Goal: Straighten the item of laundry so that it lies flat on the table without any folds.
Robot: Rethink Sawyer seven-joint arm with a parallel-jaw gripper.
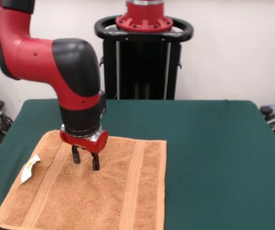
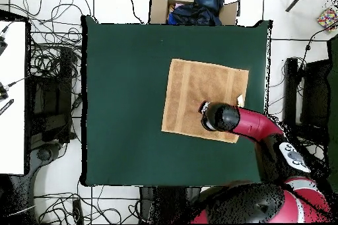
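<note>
Front view shows the orange-tan terry towel (image 1: 104,191) spread flat at the lower left of the frame on the dark green bench (image 1: 214,143), its white tag (image 1: 29,168) turned up at the left edge. The red arm's hand (image 1: 85,158) stands over the towel's upper part, fingers fully apart, gripping nothing; whether the tips touch the cloth is unclear.

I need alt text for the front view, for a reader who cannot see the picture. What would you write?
An orange-tan towel lies spread flat on a dark green table, with a small white tag at its left edge. A red and black robot arm reaches down over the towel, its gripper open just above or on the cloth. The robot's black pedestal stands behind the table.
</note>
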